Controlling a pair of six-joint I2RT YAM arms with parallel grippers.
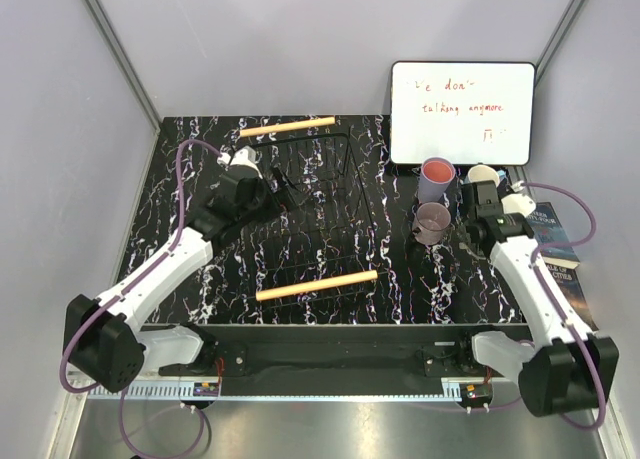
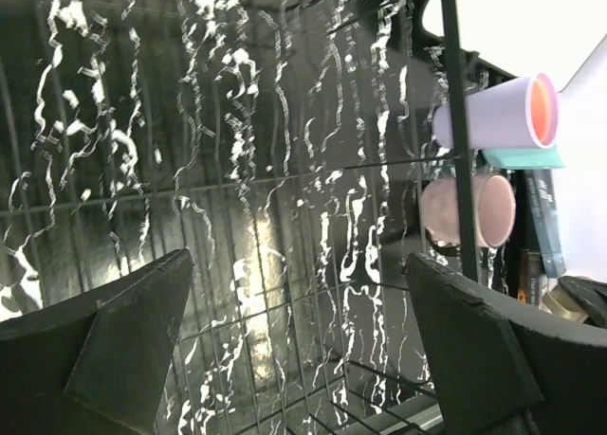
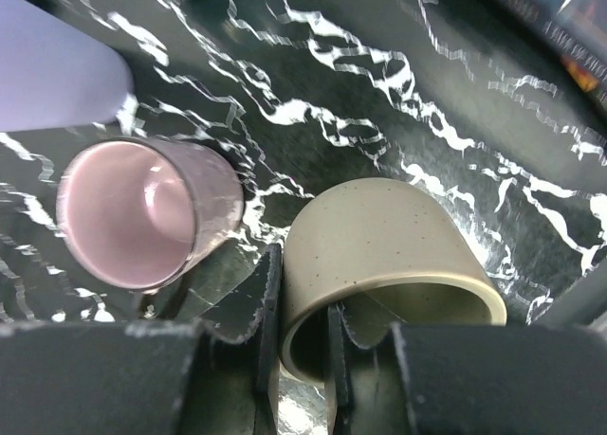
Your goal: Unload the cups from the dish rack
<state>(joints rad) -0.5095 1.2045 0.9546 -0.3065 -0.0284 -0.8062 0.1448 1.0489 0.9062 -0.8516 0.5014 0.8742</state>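
My right gripper (image 3: 303,354) is clamped on the olive-grey mug (image 3: 384,250), one finger inside the rim and one outside, pinching the wall. I judge this rim grip is used because the handle is out of sight and hard to reach from this side. The mug is well to the right of the dish rack (image 1: 310,209), clear of the wire, and tipped with its mouth toward the gripper fingers. I cannot tell whether its lower edge touches the table (image 1: 400,299). The mauve cup (image 3: 142,212) stands upright between the mug and the rack, very near the mug. The lavender cup (image 1: 437,182) stands just beyond it, also right of the rack. Its inside shows pink-orange, so another cup may be nested in it, but I cannot confirm that. The cups are grouped on that side, I think, to keep them within the right arm's reach and off the grid. My left gripper (image 1: 275,191) hovers over the rack's left part with its jaws wide apart and holding nothing. From above I see no cup among the dividers, so it has nothing to take — hence it waits open. The mug looks like the last cup to set down. I would level it before releasing, since a tipped mug this near the mauve cup could roll into it.
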